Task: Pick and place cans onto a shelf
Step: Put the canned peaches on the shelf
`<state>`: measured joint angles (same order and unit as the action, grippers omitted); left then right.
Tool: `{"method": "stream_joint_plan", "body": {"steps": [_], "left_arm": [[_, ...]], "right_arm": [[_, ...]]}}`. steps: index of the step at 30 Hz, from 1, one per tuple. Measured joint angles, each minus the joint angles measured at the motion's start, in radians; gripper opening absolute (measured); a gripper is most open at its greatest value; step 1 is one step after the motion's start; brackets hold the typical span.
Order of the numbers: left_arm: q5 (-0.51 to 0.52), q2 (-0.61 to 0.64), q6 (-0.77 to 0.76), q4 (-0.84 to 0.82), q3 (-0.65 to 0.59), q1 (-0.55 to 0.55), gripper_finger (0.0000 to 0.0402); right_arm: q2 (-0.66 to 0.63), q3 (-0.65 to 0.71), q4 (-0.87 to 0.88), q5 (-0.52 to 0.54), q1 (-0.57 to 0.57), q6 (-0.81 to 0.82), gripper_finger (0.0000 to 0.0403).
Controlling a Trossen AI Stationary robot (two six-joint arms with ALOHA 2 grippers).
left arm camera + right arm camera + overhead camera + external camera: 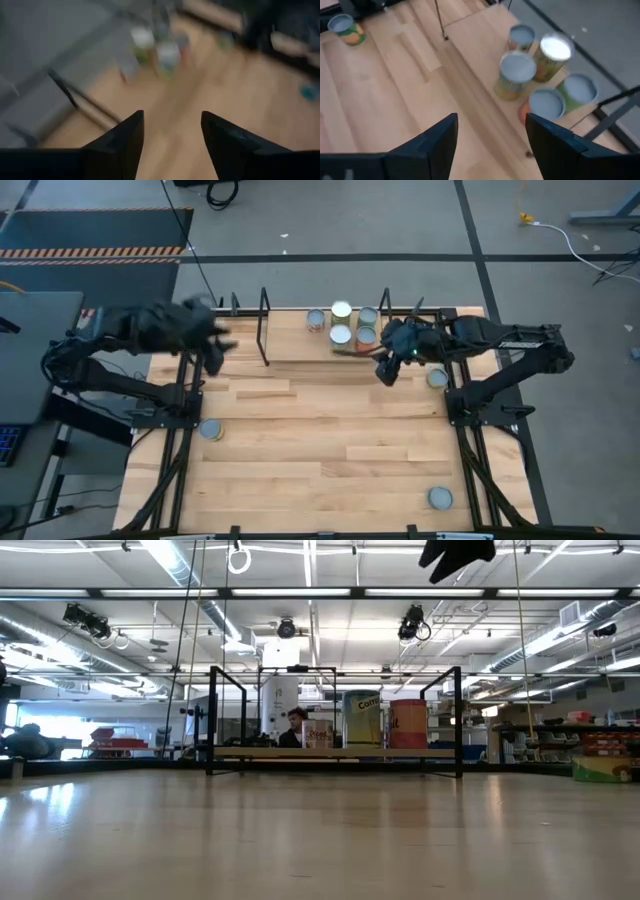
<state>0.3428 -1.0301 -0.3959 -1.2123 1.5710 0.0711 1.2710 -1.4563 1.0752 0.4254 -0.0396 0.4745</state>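
The shelf (290,345) stands at the table's far edge. Several cans (341,334) stand upright on the right part of its board; they also show in the right wrist view (515,74) and the low view (362,720). My right gripper (385,370) is open and empty, just near of these cans; its wrist view (490,120) shows nothing between the fingers. It hangs high in the low view (457,552). My left gripper (215,350) is open and empty above the table's far left, beside the shelf's left end frame (264,325); its wrist view (172,117) shows the gap.
Three loose cans stand on the tabletop: one at the left (211,429), which also shows in the right wrist view (345,27), one by the right arm's base (437,378), and one at the near right (440,498). The middle of the table (320,440) is bare wood.
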Motion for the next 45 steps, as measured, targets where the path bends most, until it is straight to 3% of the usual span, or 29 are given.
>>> {"method": "stream_joint_plan", "body": {"steps": [5,8,13,19,24,39,45], "left_arm": [[-0.039,-0.037,-0.265,-0.232,-0.044,-0.134,0.0206],[-0.134,-0.052,-0.433,-0.301,-0.133,-0.191,0.0225],[-0.366,-0.082,-0.654,-0.223,-0.340,-0.271,0.0290],[-0.480,-0.143,-0.820,-0.109,-0.587,-0.334,0.0344],[-0.556,-0.208,-0.802,-0.025,-0.700,-0.332,0.0348],[-0.504,-0.434,-0.660,-0.050,-0.758,-0.285,0.0348],[-0.551,-0.460,-0.639,0.010,-0.830,-0.281,0.0348]], "right_arm": [[0.001,0.000,-0.073,-0.056,0.063,-0.130,0.0240],[0.001,0.000,-0.088,-0.060,0.071,-0.203,0.0240],[0.001,0.000,-0.085,-0.082,0.068,-0.264,0.0241],[0.001,0.020,-0.061,-0.210,0.045,-0.293,0.0242],[0.002,0.053,-0.040,-0.212,0.024,-0.293,0.0243],[0.001,0.075,-0.042,-0.210,0.020,-0.181,0.0244],[0.001,0.075,-0.042,-0.209,0.020,-0.152,0.0242]]}}
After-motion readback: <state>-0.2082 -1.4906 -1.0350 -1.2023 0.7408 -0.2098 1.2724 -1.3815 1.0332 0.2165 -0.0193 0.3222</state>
